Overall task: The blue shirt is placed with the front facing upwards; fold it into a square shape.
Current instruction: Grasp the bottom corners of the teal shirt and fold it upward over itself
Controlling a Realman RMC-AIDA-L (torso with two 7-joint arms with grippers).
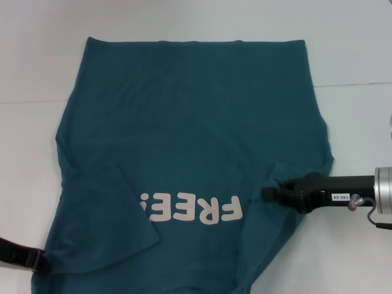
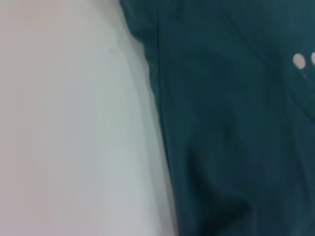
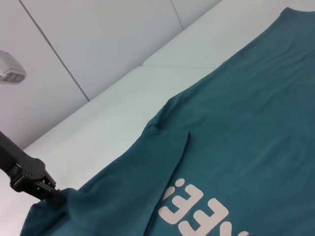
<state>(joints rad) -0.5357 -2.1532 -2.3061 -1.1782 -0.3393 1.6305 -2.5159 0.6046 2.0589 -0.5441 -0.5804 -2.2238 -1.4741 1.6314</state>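
Note:
The blue shirt (image 1: 190, 122) lies flat on the white table, its cream "FREE" letters (image 1: 196, 209) near the front edge. One sleeve is folded inward on the left. My left gripper (image 1: 41, 262) sits at the shirt's front left corner. In the right wrist view this left gripper (image 3: 54, 196) is shut on the fabric, which bunches up at its tip. My right gripper (image 1: 264, 193) reaches in from the right and is shut on a raised fold of the shirt beside the letters. The left wrist view shows only the shirt's edge (image 2: 236, 123) on the table.
The white table (image 1: 355, 55) surrounds the shirt, with a thin seam line (image 1: 30, 101) running across it. A grey object (image 3: 10, 71) shows at the edge of the right wrist view.

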